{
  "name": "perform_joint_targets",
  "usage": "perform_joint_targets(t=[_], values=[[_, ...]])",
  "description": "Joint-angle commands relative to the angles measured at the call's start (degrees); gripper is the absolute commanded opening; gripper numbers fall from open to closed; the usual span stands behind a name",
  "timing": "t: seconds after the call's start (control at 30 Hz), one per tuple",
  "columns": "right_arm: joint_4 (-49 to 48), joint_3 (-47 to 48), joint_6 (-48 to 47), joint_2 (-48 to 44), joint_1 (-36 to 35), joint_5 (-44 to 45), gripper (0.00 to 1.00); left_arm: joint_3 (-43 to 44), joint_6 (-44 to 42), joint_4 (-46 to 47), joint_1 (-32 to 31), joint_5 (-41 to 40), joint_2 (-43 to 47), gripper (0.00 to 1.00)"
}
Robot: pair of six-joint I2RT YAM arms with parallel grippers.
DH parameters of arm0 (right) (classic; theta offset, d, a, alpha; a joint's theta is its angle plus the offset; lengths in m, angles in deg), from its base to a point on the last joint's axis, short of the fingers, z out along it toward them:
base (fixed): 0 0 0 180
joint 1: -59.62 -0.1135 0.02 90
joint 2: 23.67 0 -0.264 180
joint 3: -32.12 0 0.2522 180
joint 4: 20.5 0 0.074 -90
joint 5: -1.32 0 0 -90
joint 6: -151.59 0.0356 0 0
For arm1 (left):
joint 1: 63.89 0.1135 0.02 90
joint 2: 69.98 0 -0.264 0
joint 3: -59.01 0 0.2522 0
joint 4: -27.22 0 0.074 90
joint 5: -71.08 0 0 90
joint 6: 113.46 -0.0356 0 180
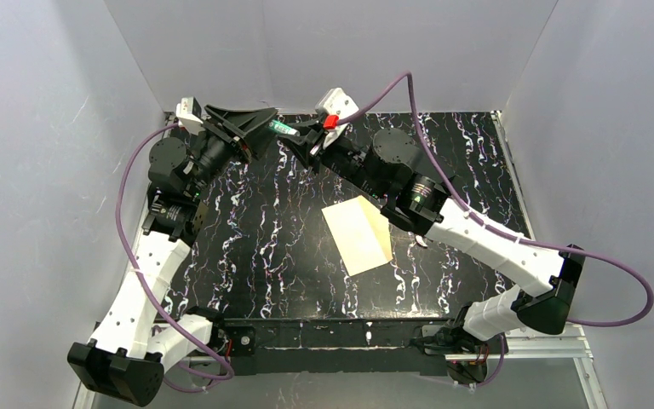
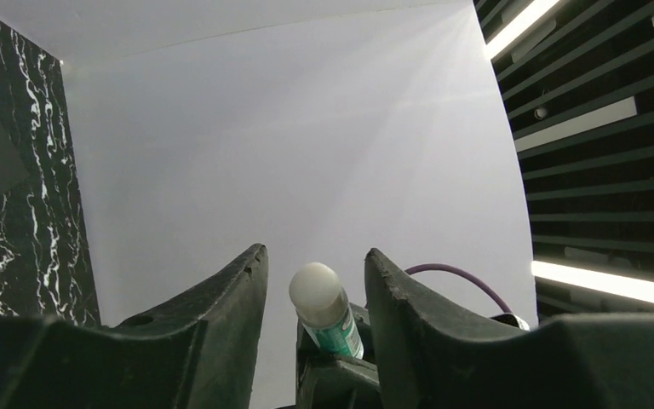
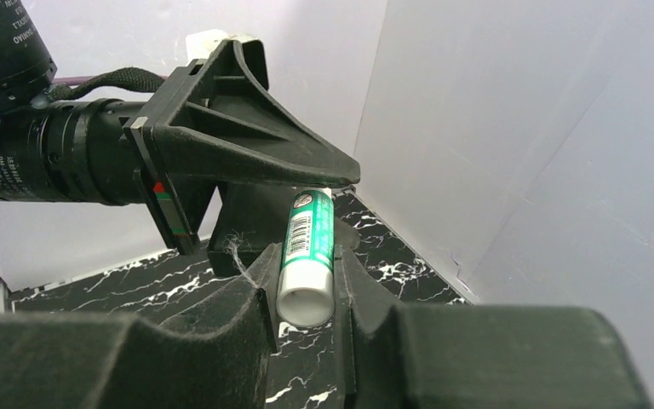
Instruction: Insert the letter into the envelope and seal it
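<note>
1. Your right fingers [image 3: 221, 324], matte black plastic wedges, are clamped on a glue stick [image 3: 308, 247], a smooth white cylinder with a green label.
2. Your left fingers [image 2: 213, 307] are parted around the stick's rounded white cap, with a gap on each side, so they are not gripping it.
3. Both arms meet at the far edge of the table [image 1: 247, 247], which is glossy black with white marble veins.
4. The envelope [image 1: 351, 237] lies flat mid-table, a pale cream rectangle set at an angle.
5. A tan band along its right edge looks like the open flap. You cannot tell whether the letter sits inside.
6. The label carries a barcode. Its other printing is too small to read.
7. The right arm overlaps the envelope's far right corner.
</note>
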Motion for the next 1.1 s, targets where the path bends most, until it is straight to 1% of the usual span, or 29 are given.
perform_joint_targets(t=[0.0, 0.03, 0.07, 0.1, 0.17, 0.27, 0.3, 0.37, 0.4, 0.43, 0.5, 0.63, 0.83, 0.9, 0.97, 1.07], values=[[-0.3, 0.5, 1.2, -1.9, 0.1, -0.6, 0.01, 1.2, -0.6, 1.3, 0.0, 0.0, 0.6, 0.36], [-0.2, 0.5, 1.1, -1.9, 0.1, -0.2, 0.01, 1.5, -0.6, 1.3, 0.0, 0.2, 0.6, 0.28], [-0.1, 0.5, 1.1, -1.8, 0.1, 0.2, 0.01, 1.6, -0.7, 1.3, 0.0, 0.7, 0.6, 0.22], [0.0, 0.5, 1.1, -1.7, 0.1, 0.4, 0.01, 1.8, -0.6, 1.3, 0.0, 1.1, 0.5, 0.18], [0.0, 0.5, 1.1, -1.3, 0.1, 0.4, 0.01, 1.3, -0.1, 1.3, 0.0, 1.6, 0.7, 0.13], [-0.7, 0.8, 1.0, -1.0, 0.1, 0.2, 0.01, 0.2, 0.4, 1.3, 0.0, 0.6, 1.5, 0.00], [-1.0, 0.8, 1.2, -0.8, 0.1, 0.4, 0.08, -0.1, 0.7, 1.3, 0.0, 0.5, 1.6, 0.00], [-2.6, 0.5, 1.7, -0.9, 0.1, 0.8, 0.34, -0.2, 1.5, 1.3, 0.0, 0.5, 1.7, 0.00], [-3.6, 0.2, 1.9, -1.0, 0.1, 1.1, 0.44, -0.1, 1.7, 1.3, 0.0, 0.5, 1.7, 0.00], [-4.6, -0.1, 2.0, -1.0, 0.1, 1.2, 0.52, -0.1, 2.1, 1.3, 0.0, 0.6, 1.7, 0.00], [-5.4, 0.3, 2.1, -0.6, 0.1, 1.2, 0.57, 0.1, 2.9, 1.3, 0.0, 0.6, 1.7, 0.00], [-5.5, 1.2, 2.3, 0.8, 0.1, 0.6, 0.57, 0.5, 3.9, 1.3, 0.0, 0.8, 1.6, 0.00], [-5.8, 1.5, 2.8, 1.9, 0.1, -0.9, 0.52, 0.8, 6.1, 1.3, 0.0, 1.1, 1.8, 0.00], [-6.0, 1.7, 2.8, 2.1, 0.1, -1.6, 0.49, 0.9, 7.2, 1.4, 0.0, 1.1, 2.1, 0.00], [-7.2, 1.4, 3.1, 2.2, 0.1, -2.0, 0.45, 1.1, 7.5, 1.3, 0.0, 1.2, 2.4, 0.00], [-9.3, 1.1, 3.7, 2.1, 0.1, -2.5, 0.43, 1.2, 8.0, 1.3, 0.0, 1.4, 2.5, 0.00]])
